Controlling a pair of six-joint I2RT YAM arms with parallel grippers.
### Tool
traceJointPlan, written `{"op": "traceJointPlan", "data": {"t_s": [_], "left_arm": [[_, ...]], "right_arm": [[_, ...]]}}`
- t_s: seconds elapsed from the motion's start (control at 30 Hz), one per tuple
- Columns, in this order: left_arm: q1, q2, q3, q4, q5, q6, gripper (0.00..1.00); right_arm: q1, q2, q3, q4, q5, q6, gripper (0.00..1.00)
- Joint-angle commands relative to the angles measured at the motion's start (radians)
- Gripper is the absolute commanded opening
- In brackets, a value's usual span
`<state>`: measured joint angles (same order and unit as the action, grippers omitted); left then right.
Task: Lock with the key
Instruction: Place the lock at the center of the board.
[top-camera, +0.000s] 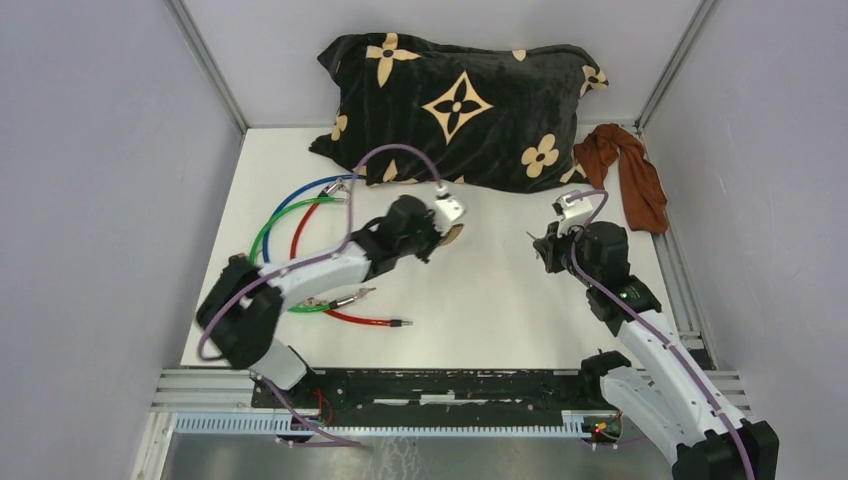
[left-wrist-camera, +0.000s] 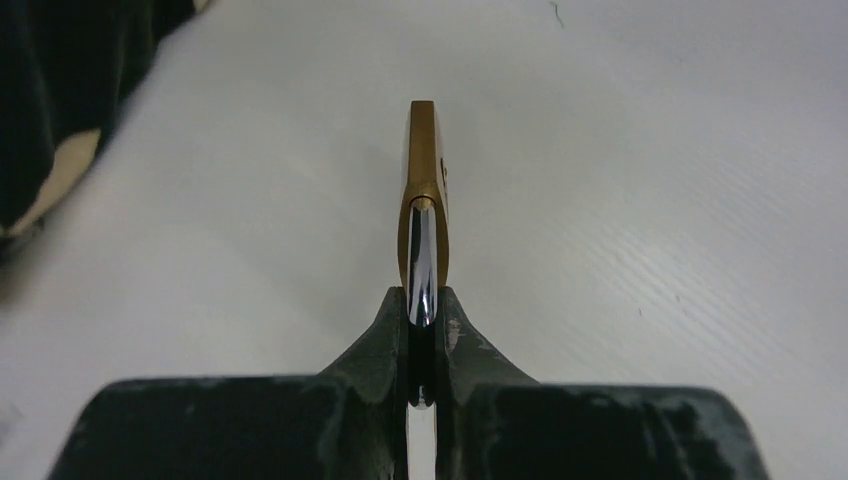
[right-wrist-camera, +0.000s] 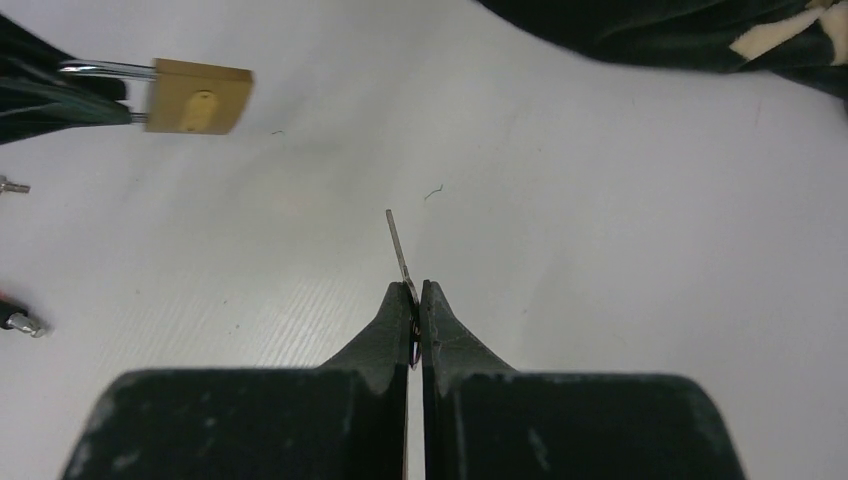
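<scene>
A brass padlock (left-wrist-camera: 424, 190) hangs edge-on in the left wrist view, its chrome shackle (left-wrist-camera: 421, 270) pinched between the fingers of my left gripper (left-wrist-camera: 422, 300), which is shut on it. In the top view the padlock (top-camera: 452, 236) juts from the left gripper (top-camera: 440, 232) above the table's middle, pointing right. My right gripper (right-wrist-camera: 417, 292) is shut on a thin silver key (right-wrist-camera: 398, 245), whose blade sticks out forward. From the right wrist the padlock (right-wrist-camera: 198, 97) shows at upper left, its keyhole face toward the camera, well apart from the key tip. In the top view the right gripper (top-camera: 545, 248) faces left.
A black pillow with tan flower prints (top-camera: 460, 105) lies along the back wall. A brown cloth (top-camera: 632, 175) is at the back right. Blue, green and red cables (top-camera: 300, 225) with metal plugs (top-camera: 355, 295) lie under and beside the left arm.
</scene>
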<state>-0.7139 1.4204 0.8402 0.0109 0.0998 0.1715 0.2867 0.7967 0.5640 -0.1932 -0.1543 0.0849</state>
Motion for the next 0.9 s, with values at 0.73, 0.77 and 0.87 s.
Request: {"op": "traceJointPlan", "data": {"t_s": [0.73,0.77,0.87], "left_arm": [[-0.358,0.711,0.653,0.04,-0.559,0.331,0.3],[-0.366,0.703,0.662,0.004,-0.541,0.292,0.35],[-0.382,0.676,0.695,-0.141,-0.446,0.168,0.54]], "right_arm": [[-0.011,-0.155,-0.006,-0.022,0.424,0.014,0.0],[-0.011,-0.154,-0.006,-0.022,0.426,0.015,0.0],[-0.013,-0.139,-0.004,-0.016,0.423,0.017,0.0]]}}
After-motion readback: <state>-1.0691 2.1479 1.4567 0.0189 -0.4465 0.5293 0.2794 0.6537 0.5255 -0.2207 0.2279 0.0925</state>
